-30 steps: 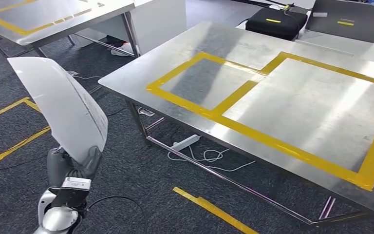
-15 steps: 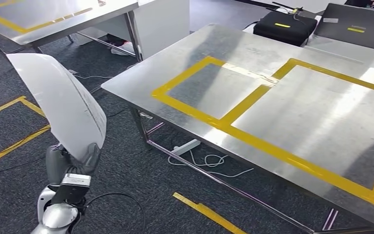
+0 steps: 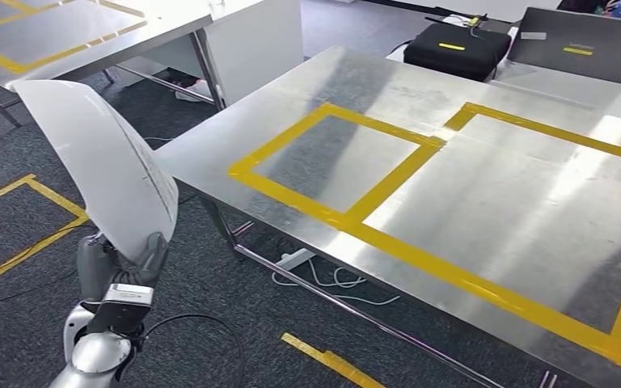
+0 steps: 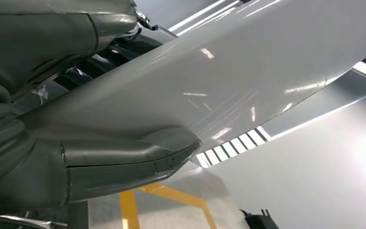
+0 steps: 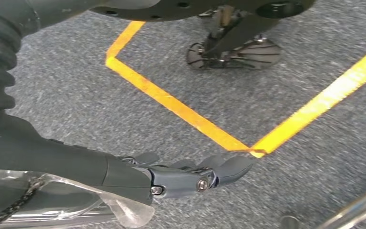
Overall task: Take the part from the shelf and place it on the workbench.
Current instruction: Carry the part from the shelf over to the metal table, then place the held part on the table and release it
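Left hand [image 3: 121, 271] grips the part [image 3: 101, 166], a curved white panel, at its lower edge; the left wrist view shows thumb [image 4: 124, 162] under the panel and fingers over it, pinching the sheet. The part stands upright above the hand, over the carpet, its edge overlapping the counter's near-left corner in view. Held by the edge and upright, likely so the broad face clears the counter edge on approach.

Right hand [image 5: 190, 174] hangs over the floor near yellow tape [image 5: 181, 112], holding nothing, fingers loosely curled and a little apart. Idle: one hand suffices for a light panel.

Counter ahead bears taped yellow frames [image 3: 331, 162], probably the drop zone. Beyond it, a black case [image 3: 453, 48].

Judgement: carry phase; placement not yet begun.
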You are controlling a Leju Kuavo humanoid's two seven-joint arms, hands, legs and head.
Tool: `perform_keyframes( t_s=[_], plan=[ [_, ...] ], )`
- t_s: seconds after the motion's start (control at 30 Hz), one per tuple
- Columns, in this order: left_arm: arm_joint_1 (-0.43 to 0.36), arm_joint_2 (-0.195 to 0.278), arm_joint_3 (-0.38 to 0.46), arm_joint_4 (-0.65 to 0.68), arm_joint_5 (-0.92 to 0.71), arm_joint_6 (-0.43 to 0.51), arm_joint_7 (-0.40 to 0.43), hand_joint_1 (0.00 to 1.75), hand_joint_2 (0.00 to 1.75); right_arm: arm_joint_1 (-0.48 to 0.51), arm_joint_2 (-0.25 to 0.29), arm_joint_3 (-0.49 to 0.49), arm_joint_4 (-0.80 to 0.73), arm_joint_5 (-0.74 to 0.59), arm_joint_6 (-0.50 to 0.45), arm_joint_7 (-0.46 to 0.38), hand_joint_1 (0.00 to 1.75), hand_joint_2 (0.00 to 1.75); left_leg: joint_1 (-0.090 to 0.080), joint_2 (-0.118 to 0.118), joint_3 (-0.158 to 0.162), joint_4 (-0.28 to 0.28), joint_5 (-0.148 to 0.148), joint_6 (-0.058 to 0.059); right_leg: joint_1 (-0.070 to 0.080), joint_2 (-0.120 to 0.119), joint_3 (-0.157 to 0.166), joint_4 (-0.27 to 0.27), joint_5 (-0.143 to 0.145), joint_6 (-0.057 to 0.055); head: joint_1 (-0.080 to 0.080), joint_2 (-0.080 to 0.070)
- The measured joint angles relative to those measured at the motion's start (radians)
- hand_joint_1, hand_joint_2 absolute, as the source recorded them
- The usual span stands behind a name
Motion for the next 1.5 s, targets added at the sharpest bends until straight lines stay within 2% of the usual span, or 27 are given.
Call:
perform_keyframes(
  t_s=[0.03,0.1,0.2,0.27,0.37,0.4,0.43,0.47,0.53,0.57,0.63,0.7,0.77,0.83,0.9,0.93,0.97,1.07,1.13,1.2,1.23,1.3,1.33,1.4,1.43,1.47,1.5],
  plan=[
    [-0.001,0.0,0.0,0.001,0.0,-0.001,0.0,1.75,1.75,0.0,0.0,0.0,0.0,-0.001,0.0,0.001,0.0,1.75,-0.003,-0.003,0.018,-0.063,0.043,0.006,0.001,0.003,0.01,0.0,-0.008,0.003,0.0,0.0],
    [-0.003,0.0,0.0,0.004,-0.001,-0.004,-0.001,1.75,1.75,-0.002,0.0,0.0,0.0,-0.002,-0.001,0.005,0.0,1.75,-0.01,-0.012,0.041,-0.141,0.076,0.018,0.003,0.009,0.015,0.0,-0.021,0.014,0.001,0.0],
    [-0.013,0.001,-0.001,0.008,-0.01,-0.012,0.0,1.75,1.75,-0.001,0.0,0.001,0.0,-0.004,-0.001,0.009,0.0,1.75,-0.009,-0.008,0.056,-0.161,0.084,0.028,0.003,0.017,0.016,-0.007,-0.035,0.03,0.001,0.0],
    [-0.032,0.0,-0.003,0.012,-0.02,-0.017,0.002,1.75,1.75,-0.003,-0.001,0.003,0.0,-0.005,0.0,0.012,0.0,1.75,-0.003,0.002,0.071,-0.174,0.085,0.036,0.005,0.01,0.004,0.026,-0.056,0.039,0.004,0.0],
    [-0.051,0.0,-0.004,0.021,-0.026,-0.02,0.005,1.75,1.75,-0.003,-0.001,0.007,0.0,-0.006,0.0,0.017,0.0,1.75,-0.005,0.021,0.088,-0.179,0.069,0.046,0.005,-0.002,-0.113,0.208,-0.117,0.048,0.006,0.0],
    [-0.052,0.0,-0.005,0.025,-0.027,-0.02,0.005,1.75,1.75,0.0,-0.001,0.007,0.0,-0.006,0.0,0.017,0.0,1.75,-0.006,0.027,0.095,-0.178,0.061,0.047,0.005,-0.003,-0.153,0.257,-0.12,0.048,0.006,0.0],
    [-0.052,-0.001,-0.005,0.029,-0.027,-0.02,0.005,1.75,1.75,0.002,-0.001,0.008,0.0,-0.006,0.0,0.018,0.0,1.75,-0.008,0.034,0.105,-0.178,0.052,0.048,0.006,-0.004,-0.177,0.271,-0.102,0.048,0.006,0.0],
    [-0.053,-0.001,-0.006,0.033,-0.027,-0.02,0.006,1.75,1.75,0.005,-0.001,0.008,0.0,-0.006,0.0,0.018,0.0,1.75,-0.01,0.04,0.118,-0.178,0.042,0.048,0.007,-0.007,-0.18,0.244,-0.062,0.045,0.006,0.0],
    [-0.055,0.0,-0.006,0.039,-0.028,-0.021,0.006,1.75,1.75,0.006,-0.001,0.009,0.0,-0.007,0.0,0.019,0.0,1.75,-0.012,0.055,0.145,-0.18,0.02,0.046,0.015,-0.039,-0.145,0.121,0.033,0.032,0.006,0.0],
    [-0.057,0.0,-0.007,0.042,-0.029,-0.023,0.006,1.75,1.75,0.004,-0.001,0.009,0.0,-0.008,0.0,0.019,0.0,1.75,-0.015,0.062,0.155,-0.18,0.01,0.042,0.023,-0.064,-0.121,0.065,0.061,0.023,0.005,0.0],
    [-0.063,0.0,-0.009,0.047,-0.036,-0.029,0.012,1.75,1.75,0.0,-0.001,0.01,0.0,-0.011,0.003,0.022,0.0,1.75,-0.019,0.079,0.163,-0.18,-0.002,0.034,0.036,-0.092,-0.101,0.02,0.069,0.008,0.003,0.0],
    [-0.075,0.0,-0.013,0.052,-0.051,-0.037,0.021,1.75,1.75,-0.001,-0.001,0.011,0.0,-0.016,0.008,0.024,0.0,1.75,-0.021,0.094,0.169,-0.181,-0.011,0.024,0.033,-0.073,-0.096,0.011,0.068,0.002,0.001,0.0],
    [-0.094,0.0,-0.016,0.057,-0.069,-0.042,0.03,1.75,1.75,0.0,0.0,0.012,0.0,-0.023,0.011,0.024,0.0,1.75,-0.018,0.068,0.164,-0.15,-0.035,0.013,0.022,-0.049,-0.088,0.004,0.067,-0.003,-0.002,0.0],
    [-0.111,0.0,-0.018,0.068,-0.084,-0.044,0.037,1.75,1.75,-0.002,0.0,0.013,0.0,-0.031,0.01,0.024,0.0,1.75,-0.009,0.025,0.113,-0.043,-0.083,-0.001,0.012,-0.023,-0.079,0.001,0.063,-0.007,-0.004,0.0],
    [-0.121,0.0,-0.019,0.084,-0.098,-0.042,0.04,1.75,1.75,-0.003,0.0,0.013,0.0,-0.037,0.01,0.025,0.0,1.75,0.001,0.013,0.039,0.078,-0.115,-0.012,0.008,0.006,-0.073,0.001,0.059,-0.007,-0.004,0.0],
    [-0.127,0.0,-0.02,0.093,-0.105,-0.04,0.041,1.75,1.75,-0.002,0.001,0.013,0.0,-0.04,0.01,0.025,0.0,1.75,0.005,0.012,0.016,0.102,-0.106,-0.016,0.006,0.021,-0.07,0.001,0.056,-0.006,-0.004,0.0],
    [-0.135,0.0,-0.021,0.101,-0.109,-0.037,0.042,1.75,1.75,-0.001,0.001,0.013,0.0,-0.043,0.011,0.025,0.0,1.75,0.009,0.011,0.012,0.085,-0.075,-0.018,0.004,0.035,-0.065,0.001,0.054,-0.004,-0.004,0.0],
    [-0.171,0.001,-0.021,0.127,-0.131,-0.021,0.053,1.75,1.75,0.0,0.003,0.015,0.0,-0.05,0.015,0.026,0.0,1.75,0.018,-0.032,0.068,-0.092,0.048,-0.018,0.0,0.073,-0.053,0.003,0.046,0.008,-0.004,0.0],
    [-0.201,0.003,-0.022,0.151,-0.162,-0.004,0.076,1.75,1.75,-0.002,0.003,0.015,0.0,-0.054,0.021,0.027,0.0,1.75,0.019,-0.063,0.09,-0.155,0.063,-0.011,-0.004,0.091,-0.058,0.003,0.046,0.021,-0.003,0.0],
    [-0.232,0.003,-0.022,0.181,-0.206,0.015,0.108,1.75,1.75,0.001,0.003,0.016,0.0,-0.057,0.03,0.027,0.0,1.75,0.016,-0.056,0.093,-0.168,0.059,0.001,-0.008,0.106,-0.067,-0.003,0.05,0.037,-0.003,0.0],
    [-0.249,0.003,-0.023,0.197,-0.228,0.024,0.121,1.75,1.75,0.002,0.003,0.016,0.0,-0.058,0.033,0.027,0.0,1.75,0.017,-0.047,0.096,-0.174,0.062,0.008,-0.008,0.099,-0.071,-0.002,0.049,0.043,-0.003,0.0],
    [-0.275,0.004,-0.022,0.228,-0.26,0.039,0.138,1.75,1.75,0.002,0.003,0.016,0.0,-0.06,0.039,0.026,0.0,1.75,0.019,-0.024,0.103,-0.187,0.067,0.022,-0.004,0.055,-0.099,0.046,0.02,0.05,0.002,0.0],
    [-0.284,0.004,-0.022,0.241,-0.269,0.043,0.142,1.75,1.75,0.0,0.003,0.017,0.0,-0.061,0.04,0.025,0.0,1.75,0.018,-0.012,0.105,-0.189,0.067,0.027,-0.003,0.026,-0.126,0.101,-0.006,0.051,0.004,0.0],
    [-0.297,0.006,-0.022,0.273,-0.287,0.05,0.151,1.75,1.75,-0.003,0.003,0.017,0.0,-0.063,0.044,0.024,0.0,1.75,0.013,0.014,0.106,-0.189,0.065,0.033,-0.003,0.0,-0.194,0.227,-0.053,0.054,0.005,0.0],
    [-0.305,0.007,-0.022,0.291,-0.298,0.052,0.158,1.75,1.75,-0.002,0.003,0.017,0.0,-0.064,0.046,0.023,0.0,1.75,0.011,0.026,0.106,-0.189,0.063,0.034,-0.003,-0.004,-0.214,0.261,-0.057,0.054,0.005,0.0],
    [-0.314,0.008,-0.022,0.31,-0.315,0.055,0.168,1.75,1.75,-0.001,0.003,0.017,0.0,-0.063,0.047,0.023,0.0,1.75,0.009,0.038,0.107,-0.189,0.061,0.035,-0.003,-0.007,-0.215,0.256,-0.041,0.054,0.005,0.0],
    [-0.327,0.01,-0.022,0.33,-0.334,0.058,0.18,1.75,1.75,0.0,0.003,0.018,0.0,-0.063,0.047,0.024,0.0,1.75,0.008,0.046,0.11,-0.188,0.059,0.034,-0.003,-0.01,-0.193,0.21,-0.009,0.053,0.005,0.0]
  ],
)
